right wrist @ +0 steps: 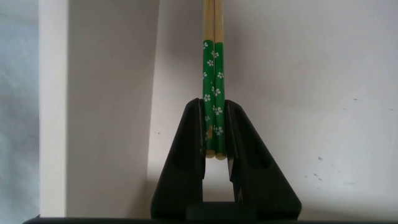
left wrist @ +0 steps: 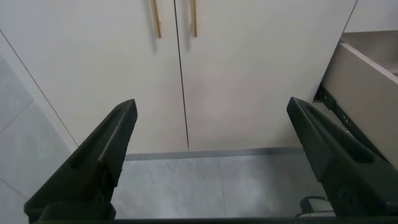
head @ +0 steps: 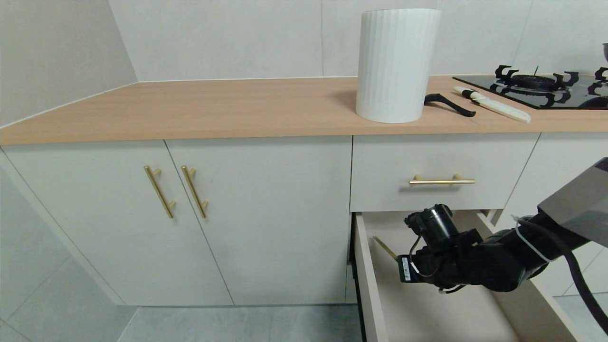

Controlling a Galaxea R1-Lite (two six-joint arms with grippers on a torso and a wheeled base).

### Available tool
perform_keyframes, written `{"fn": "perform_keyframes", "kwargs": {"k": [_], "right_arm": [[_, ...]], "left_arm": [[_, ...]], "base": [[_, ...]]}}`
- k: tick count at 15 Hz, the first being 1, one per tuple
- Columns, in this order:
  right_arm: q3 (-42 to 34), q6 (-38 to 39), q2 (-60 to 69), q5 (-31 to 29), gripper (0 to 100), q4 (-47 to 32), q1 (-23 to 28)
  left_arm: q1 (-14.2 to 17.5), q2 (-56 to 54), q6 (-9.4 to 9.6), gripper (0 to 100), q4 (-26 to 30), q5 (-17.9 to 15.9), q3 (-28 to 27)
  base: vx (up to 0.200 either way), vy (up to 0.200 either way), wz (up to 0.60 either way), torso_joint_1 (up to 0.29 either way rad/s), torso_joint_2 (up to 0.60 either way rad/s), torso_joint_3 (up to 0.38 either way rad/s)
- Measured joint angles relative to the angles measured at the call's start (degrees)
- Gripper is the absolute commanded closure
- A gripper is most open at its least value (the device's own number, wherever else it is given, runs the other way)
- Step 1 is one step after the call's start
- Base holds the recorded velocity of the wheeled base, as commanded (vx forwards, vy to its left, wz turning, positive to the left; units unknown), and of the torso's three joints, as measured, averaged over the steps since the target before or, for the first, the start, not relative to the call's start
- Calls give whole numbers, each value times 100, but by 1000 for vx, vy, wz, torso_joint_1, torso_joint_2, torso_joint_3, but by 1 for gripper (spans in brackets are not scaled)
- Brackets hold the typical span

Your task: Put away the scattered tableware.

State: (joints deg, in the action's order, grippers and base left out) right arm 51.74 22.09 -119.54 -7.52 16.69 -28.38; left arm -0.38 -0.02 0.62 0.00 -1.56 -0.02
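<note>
A pair of wooden chopsticks (right wrist: 211, 74) with green flowered ends is pinched between the black fingers of my right gripper (right wrist: 215, 109), which is shut on them. In the head view that gripper (head: 403, 265) is inside the open lower drawer (head: 368, 285), and the chopsticks (head: 384, 248) stick out toward the drawer's back left. On the wooden counter lie a white knife (head: 494, 104) and a black-handled utensil (head: 449, 103), partly hidden behind a tall white ribbed container (head: 396, 64). My left gripper (left wrist: 211, 109) hangs open and empty before the cabinet doors, above the floor.
A closed upper drawer with a gold handle (head: 441, 181) sits right above the open one. A black gas hob (head: 536, 88) is at the counter's far right. Two cabinet doors with gold handles (head: 190, 213) stand to the left. The open drawer's corner (left wrist: 367, 68) juts out beside the left gripper.
</note>
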Motion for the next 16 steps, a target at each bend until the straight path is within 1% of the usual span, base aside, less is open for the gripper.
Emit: {"fn": "perform_keyframes", "kwargs": {"k": [4, 7, 12, 16], "right_arm": [[51, 111, -282, -33, 100, 93, -43], [82, 106, -549, -238, 100, 94, -133], [160, 108, -995, -418, 100, 94, -257], [178, 111, -1134, -429, 100, 96, -277]], "left_arm": [[5, 0, -2, 0, 0, 0, 0], [5, 0, 0, 0, 0, -2, 2], [5, 0, -2, 0, 0, 0, -2], [5, 0, 0, 0, 0, 0, 2]], "base": [[0, 0, 0, 0, 0, 0], [0, 0, 0, 0, 0, 0], [0, 0, 0, 0, 0, 0], [0, 0, 0, 0, 0, 0]]}}
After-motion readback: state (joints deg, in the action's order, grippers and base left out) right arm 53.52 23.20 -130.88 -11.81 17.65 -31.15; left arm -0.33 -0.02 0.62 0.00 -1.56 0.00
